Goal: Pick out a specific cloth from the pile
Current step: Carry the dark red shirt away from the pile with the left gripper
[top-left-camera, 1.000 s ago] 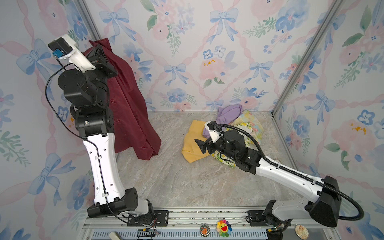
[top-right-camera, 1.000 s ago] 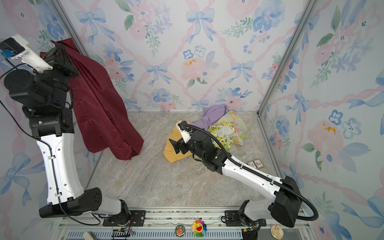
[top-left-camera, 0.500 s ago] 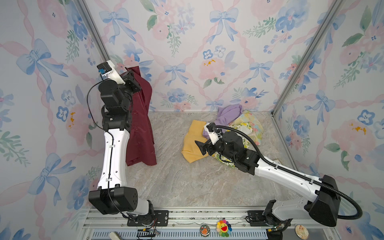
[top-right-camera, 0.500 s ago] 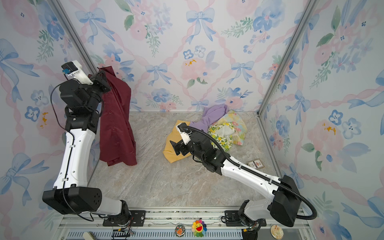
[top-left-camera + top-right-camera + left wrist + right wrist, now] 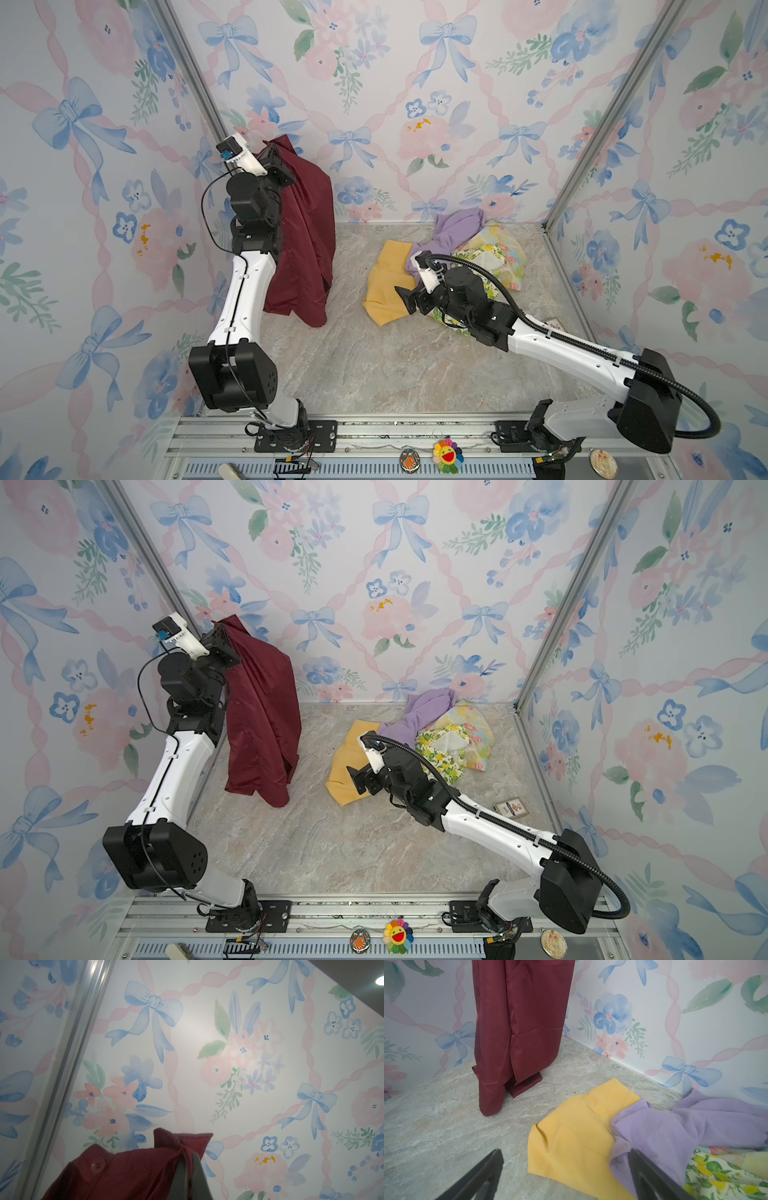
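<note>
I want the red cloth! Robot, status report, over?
Left pincer shut on maroon cloth, hanging apart from pile. Right pincer open at pile. Nothing blocking.

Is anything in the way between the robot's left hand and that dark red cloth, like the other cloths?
Nothing visible is. The left hand is shut on the maroon cloth at its top, and the cloth hangs apart from the pile, which lies over by the open right hand.
</note>
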You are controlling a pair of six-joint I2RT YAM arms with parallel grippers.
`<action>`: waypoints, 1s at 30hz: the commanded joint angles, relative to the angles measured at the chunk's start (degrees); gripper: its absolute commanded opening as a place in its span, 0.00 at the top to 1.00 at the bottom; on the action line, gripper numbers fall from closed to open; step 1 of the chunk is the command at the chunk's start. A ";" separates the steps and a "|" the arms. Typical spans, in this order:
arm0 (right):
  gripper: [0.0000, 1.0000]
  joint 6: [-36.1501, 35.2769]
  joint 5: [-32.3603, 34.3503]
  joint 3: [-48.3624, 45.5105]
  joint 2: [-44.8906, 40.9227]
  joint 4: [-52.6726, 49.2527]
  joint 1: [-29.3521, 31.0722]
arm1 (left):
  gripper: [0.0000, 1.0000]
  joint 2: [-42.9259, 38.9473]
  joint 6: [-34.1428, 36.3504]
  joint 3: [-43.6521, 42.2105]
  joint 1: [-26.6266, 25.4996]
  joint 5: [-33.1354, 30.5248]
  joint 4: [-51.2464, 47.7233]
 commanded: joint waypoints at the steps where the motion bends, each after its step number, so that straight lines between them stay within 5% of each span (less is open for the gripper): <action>1: 0.03 0.88 -0.44 -0.73 1.13 1.67 -1.58 | 1.00 3.42 -0.63 3.10 -0.08 -1.08 4.91; 7: 0.03 1.55 -1.45 -1.09 2.72 3.39 -2.83 | 1.00 2.88 -1.35 -1.49 -0.45 -0.76 6.05; 24: 0.03 4.68 2.30 -9.90 -1.63 7.35 -0.82 | 1.00 -20.50 -0.83 -38.26 1.65 -3.60 5.92; 30: 0.03 5.25 4.49 -13.78 -5.07 7.54 0.16 | 1.00 -28.36 -3.20 -48.09 0.68 -9.97 -5.82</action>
